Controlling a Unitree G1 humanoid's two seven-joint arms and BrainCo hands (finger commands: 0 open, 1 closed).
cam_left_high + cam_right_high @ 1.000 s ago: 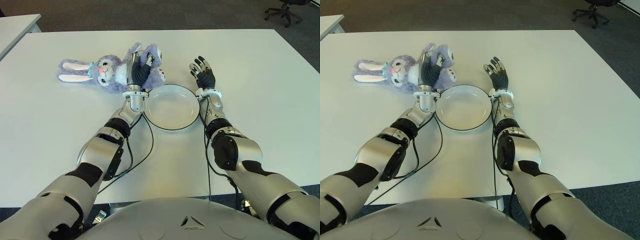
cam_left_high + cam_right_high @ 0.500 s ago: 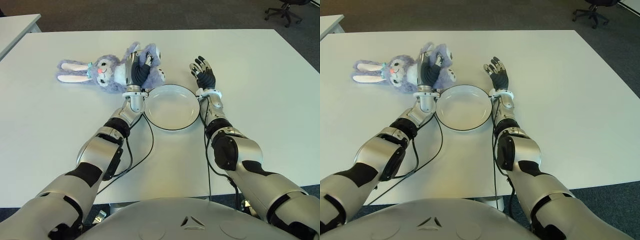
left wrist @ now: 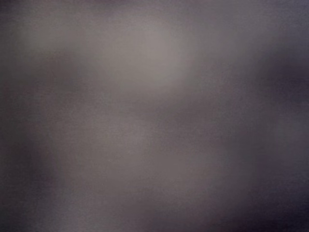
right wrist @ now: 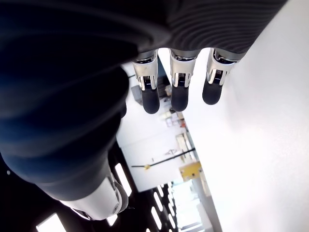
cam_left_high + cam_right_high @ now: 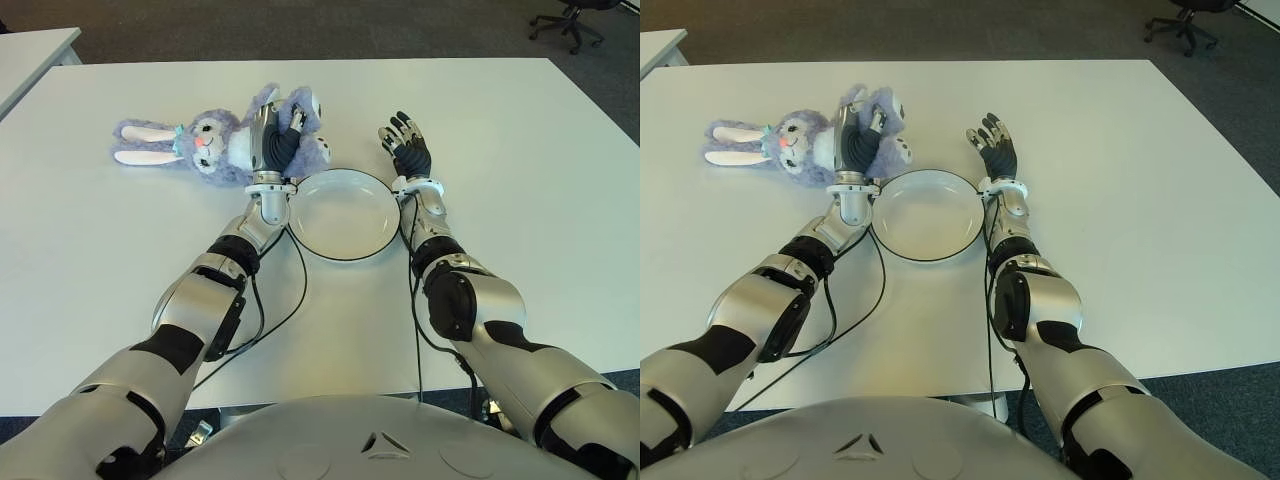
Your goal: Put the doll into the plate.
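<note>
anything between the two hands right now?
Only the round white plate, empty, in both eye views. Left hand grips the purple plush bunny doll; open right hand flanks the plate's other side.

White table (image 5: 560,180) fills most of view, surface bare and matte. Second white table (image 5: 30,55), corner only, far left, apart from main table across gap. Dark grey carpet floor (image 5: 300,30) beyond far edge and along right side. Black office chair (image 5: 572,20) on castors, far right corner, on carpet. Black cables (image 5: 285,310) trail across table surface toward near edge.
</note>
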